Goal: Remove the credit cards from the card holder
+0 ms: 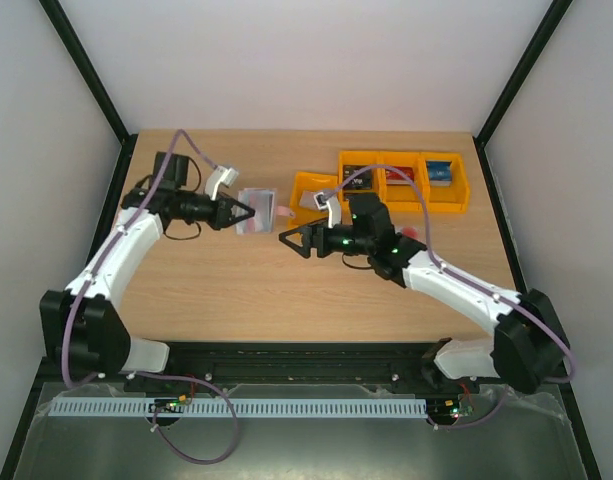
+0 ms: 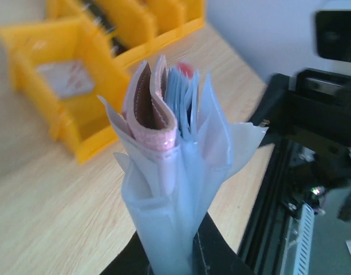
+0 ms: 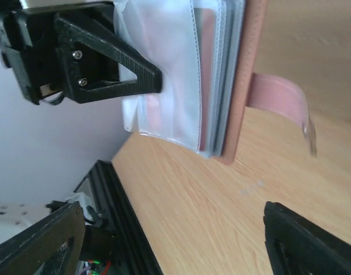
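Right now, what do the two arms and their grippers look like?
The arms match: white shells on the left arm and right arm, black joints, and a purple cable running along each. The left gripper and right gripper have black triangular fingers with visible screw heads. Small green lights glow near the right wrist.

Left claw is pinched closed, facing the right claw, spread wide.
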Available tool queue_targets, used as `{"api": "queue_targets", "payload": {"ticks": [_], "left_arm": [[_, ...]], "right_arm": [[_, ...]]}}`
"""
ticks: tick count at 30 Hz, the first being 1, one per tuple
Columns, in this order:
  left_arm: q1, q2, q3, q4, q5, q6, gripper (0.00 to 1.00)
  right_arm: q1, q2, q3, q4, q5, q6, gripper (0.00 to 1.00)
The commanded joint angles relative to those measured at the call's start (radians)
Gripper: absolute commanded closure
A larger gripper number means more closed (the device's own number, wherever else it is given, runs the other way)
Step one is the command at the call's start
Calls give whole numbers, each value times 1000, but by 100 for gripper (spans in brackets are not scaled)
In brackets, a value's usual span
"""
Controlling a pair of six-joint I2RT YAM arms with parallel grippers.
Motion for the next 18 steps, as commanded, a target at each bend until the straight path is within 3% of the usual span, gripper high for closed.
{"api": "queue_targets", "payload": {"ticks": [1,8,18], "left_arm": [[-34,-40,176,-330,193,240,98],[-137,-79,374,-502,180,318,98],[-142,-114,433,-600,223,408,98]], "right_arm": [[-7,-83,62,15,-93,-160,14],[-10,-150,135,-50,-103,-266,10],[-13,-217,190,-191,-69,-388,24]]}}
